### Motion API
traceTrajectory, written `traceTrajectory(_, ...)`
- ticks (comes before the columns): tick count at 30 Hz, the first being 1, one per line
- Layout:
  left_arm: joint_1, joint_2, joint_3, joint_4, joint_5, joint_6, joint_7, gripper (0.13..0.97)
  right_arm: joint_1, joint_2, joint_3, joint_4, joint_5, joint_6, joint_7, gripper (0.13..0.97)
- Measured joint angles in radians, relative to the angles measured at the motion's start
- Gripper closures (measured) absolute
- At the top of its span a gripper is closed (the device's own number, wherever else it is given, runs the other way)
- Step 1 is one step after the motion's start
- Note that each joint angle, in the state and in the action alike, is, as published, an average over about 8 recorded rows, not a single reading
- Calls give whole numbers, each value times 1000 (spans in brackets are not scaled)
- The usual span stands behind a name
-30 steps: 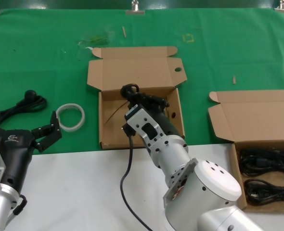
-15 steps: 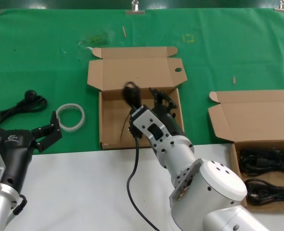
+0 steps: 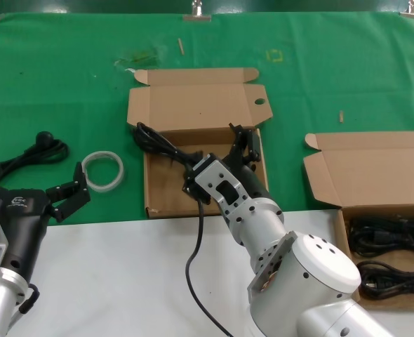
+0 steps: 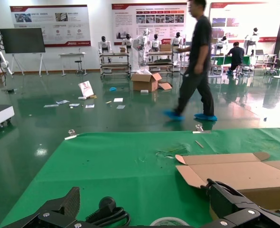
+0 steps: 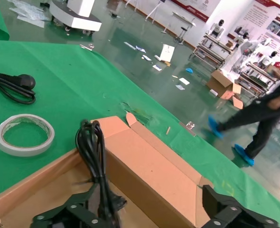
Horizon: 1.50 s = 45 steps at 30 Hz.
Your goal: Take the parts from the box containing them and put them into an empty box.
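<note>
The empty box [image 3: 166, 191], whose lid tab has a round hole, lies open at the centre of the green mat. My right gripper [image 3: 219, 152] hovers over it with its jaws wide apart. One black cable [image 3: 158, 142] lies over the box's back left corner. In the right wrist view the cable [image 5: 93, 152] runs beside one finger of the right gripper [image 5: 147, 210], above the box floor [image 5: 45, 190]. The box containing the parts [image 3: 354, 175] stands at the right, with more black cables [image 3: 386, 261] inside. My left gripper [image 3: 67, 193] is open and parked at the left.
A white tape ring [image 3: 103, 170] and a black cord with a round knob end [image 3: 42, 146] lie on the mat left of the centre box. Both also show in the left wrist view, the ring [image 4: 171, 222] and the cord [image 4: 107, 211]. A white table edge runs along the front.
My right gripper has opened over the centre box. The cable's looped end has swung left and dropped over the box's back left corner. The left arm has not moved.
</note>
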<state>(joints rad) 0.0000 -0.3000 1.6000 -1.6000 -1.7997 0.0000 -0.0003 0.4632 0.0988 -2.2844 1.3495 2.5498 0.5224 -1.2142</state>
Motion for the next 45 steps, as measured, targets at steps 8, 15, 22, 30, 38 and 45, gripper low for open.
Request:
traceTrajectory(8,0,0,0,0,0,0,0,132,-3,0,5,2,-6,-4,9,290)
traceTrajectory(15,0,0,0,0,0,0,0,132,-29,0,43,16,-47,-33,76,233)
traceTrajectory(22,0,0,0,0,0,0,0,132,-70,0,103,38,-112,-78,182,159)
traceTrajectory(30,0,0,0,0,0,0,0,132,-119,0,176,64,-192,-134,312,134)
traceTrajectory(38,0,0,0,0,0,0,0,132,-168,0,249,91,-272,-190,441,129)
traceTrajectory(45,0,0,0,0,0,0,0,132,-211,0,312,114,-342,-238,553,129)
